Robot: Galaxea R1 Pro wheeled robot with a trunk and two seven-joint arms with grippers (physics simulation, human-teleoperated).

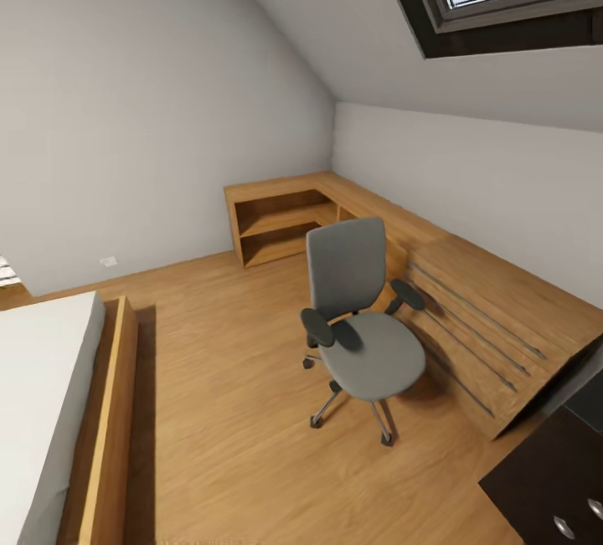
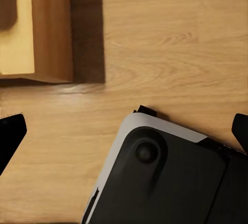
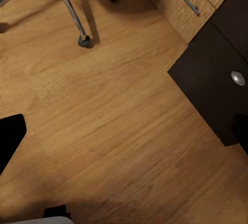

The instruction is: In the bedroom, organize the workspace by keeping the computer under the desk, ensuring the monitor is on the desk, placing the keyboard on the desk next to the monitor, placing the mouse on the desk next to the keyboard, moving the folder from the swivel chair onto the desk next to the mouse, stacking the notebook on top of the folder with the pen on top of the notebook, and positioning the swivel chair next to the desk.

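Note:
The grey swivel chair (image 1: pixel 364 319) stands on the wood floor mid-room, its back toward the low cabinet, and its seat is bare grey. Its chrome legs and castors (image 3: pixel 82 41) appear in the right wrist view. A corner of the desk's black drawer unit (image 1: pixel 548 486) with round knobs sits at the lower right, seen too as a black block (image 3: pixel 217 74). My left gripper (image 2: pixel 124 133) hangs open over the floor, above my own base. My right gripper (image 3: pixel 126 136) is open above bare floor between chair and drawers. Folder, notebook, pen, mouse, keyboard, monitor and computer are out of view.
A low light-wood cabinet (image 1: pixel 477 319) with long handles runs along the right wall and ends in an open shelf unit (image 1: pixel 280 227). A bed (image 1: pixel 42 411) in a wooden frame (image 2: pixel 51 28) lies at the left. My black-and-white base (image 2: pixel 165 182) shows below the left gripper.

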